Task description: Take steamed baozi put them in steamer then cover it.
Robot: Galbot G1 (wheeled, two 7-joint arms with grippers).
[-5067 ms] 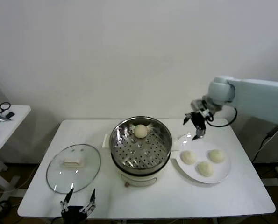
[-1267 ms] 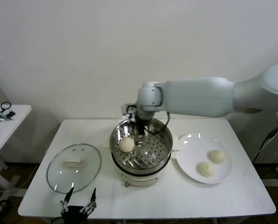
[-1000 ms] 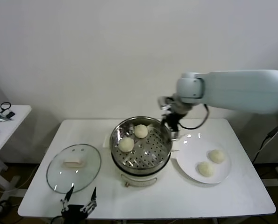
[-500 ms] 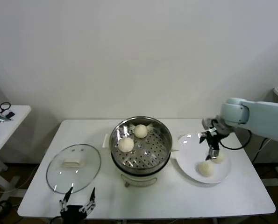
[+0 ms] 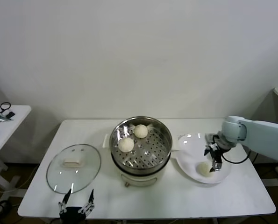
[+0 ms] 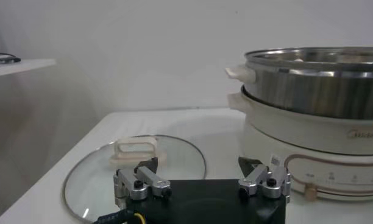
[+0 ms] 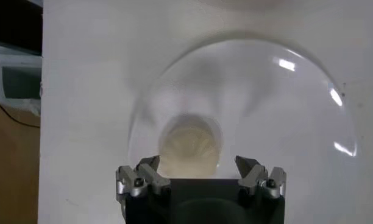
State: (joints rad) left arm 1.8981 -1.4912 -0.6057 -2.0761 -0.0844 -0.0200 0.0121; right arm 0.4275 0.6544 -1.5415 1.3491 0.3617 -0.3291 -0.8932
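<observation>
- Step in hand, as I read it: pick a bun off the plate (image 5: 190, 140), near the bench's right edge.
- Right gripper (image 5: 214, 158) sits low over the plate, fingers (image 7: 142, 176) spread wide, holding nothing; one bun (image 7: 190, 143) lies ahead of them.
- Centre on the bun, close gently; soft dough will dent.
- Pot (image 5: 141, 161) at bench middle holds two buns (image 5: 126, 144); lid (image 5: 74, 166) lies flat near the left edge.
- Left gripper (image 6: 202, 181) parked at the front edge by the lid, fingers spread, empty.
</observation>
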